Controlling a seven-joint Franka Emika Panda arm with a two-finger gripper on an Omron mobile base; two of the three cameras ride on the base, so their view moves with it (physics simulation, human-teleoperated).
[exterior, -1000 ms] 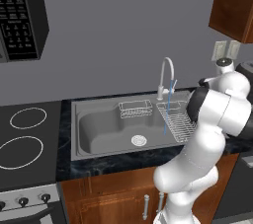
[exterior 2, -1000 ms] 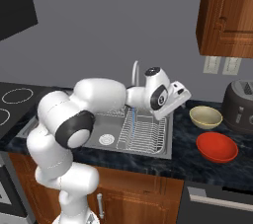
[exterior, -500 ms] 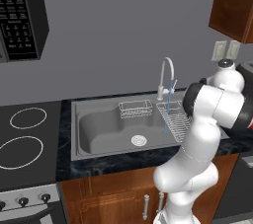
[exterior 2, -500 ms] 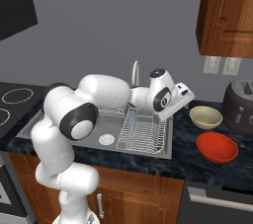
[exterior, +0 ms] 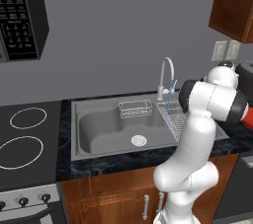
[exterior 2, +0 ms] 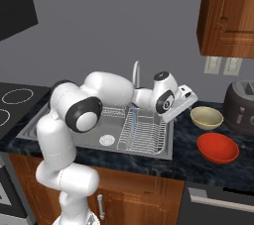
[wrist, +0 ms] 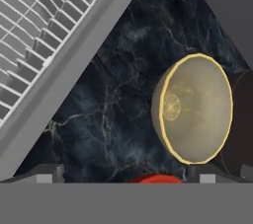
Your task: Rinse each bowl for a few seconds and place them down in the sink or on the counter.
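The tan bowl sits upright on the counter right of the sink. In front of it lies the shallow red bowl. My gripper hangs open over the sink's right rim, just left of the tan bowl and a little above it, holding nothing. In the hand view the tan bowl lies ahead and to the right of the gripper, and an edge of the red bowl shows between the fingertips. A thin blue stream runs from the tap.
A wire rack fills the sink's right side, with a small wire basket at the back. A dark toaster stands right of the tan bowl. The stovetop lies left of the sink.
The arm has swung right, carrying the open hand from above the rack to the sink's right rim, closer to the tan bowl. The bowls have not moved.
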